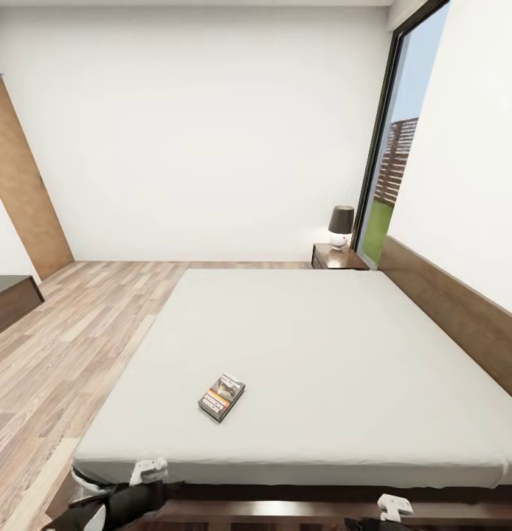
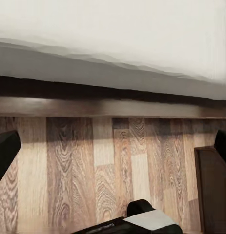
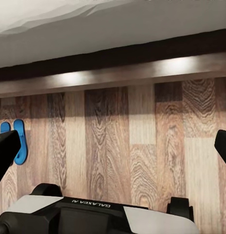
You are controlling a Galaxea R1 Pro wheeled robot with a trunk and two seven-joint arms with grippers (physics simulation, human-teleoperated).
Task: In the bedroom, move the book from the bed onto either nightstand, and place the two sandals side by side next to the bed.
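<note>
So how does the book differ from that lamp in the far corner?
The book lies flat on the grey mattress near the foot of the bed; the lamp stands upright on the nightstand by the window. The book is thin, with an orange band and a grey-black cover; the lamp has a dark shade over a rounded white base. The book is close to the robot, the lamp far off.

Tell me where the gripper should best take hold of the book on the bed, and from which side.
The book lies flat on the mattress, so probably come from above and pinch across its narrow width, at the long edges. It lies toward the left gripper, so that arm seems the better choice.
</note>
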